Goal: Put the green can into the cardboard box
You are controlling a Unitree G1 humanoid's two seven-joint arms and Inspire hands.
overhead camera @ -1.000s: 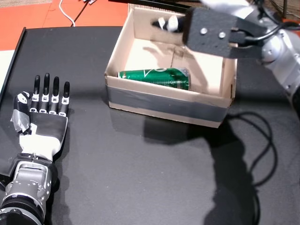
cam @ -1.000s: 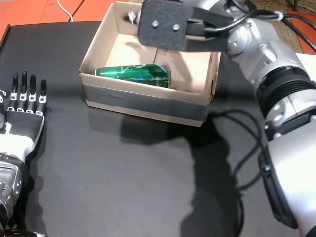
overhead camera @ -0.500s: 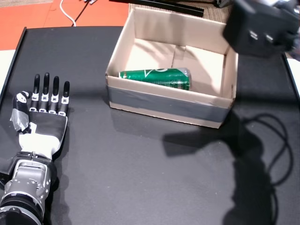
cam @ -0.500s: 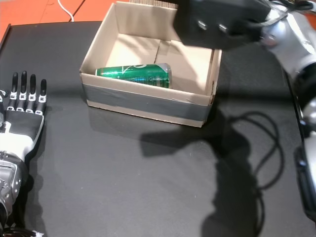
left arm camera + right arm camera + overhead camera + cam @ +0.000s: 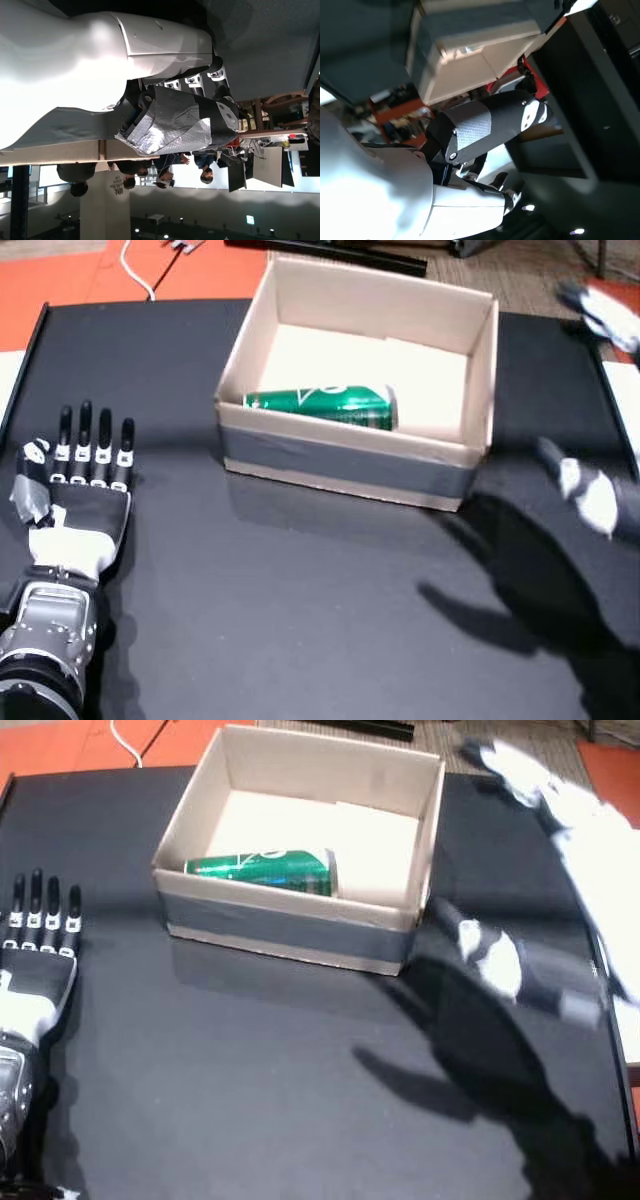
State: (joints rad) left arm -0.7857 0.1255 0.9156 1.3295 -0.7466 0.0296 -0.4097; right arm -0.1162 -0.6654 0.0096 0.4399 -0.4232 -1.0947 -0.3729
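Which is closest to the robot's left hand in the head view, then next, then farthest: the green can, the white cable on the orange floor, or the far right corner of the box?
From the left hand:
1. White cable, beyond the table's far edge.
2. Green can, lying on its side against the box's near wall. These two are nearly too close to call.
3. Far right corner of the cardboard box, clearly farthest.

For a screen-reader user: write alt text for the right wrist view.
The robot hand, seen turned at an angle, is empty with its silver-taped thumb extended. Beyond it sits the blurred cardboard box on the black table.
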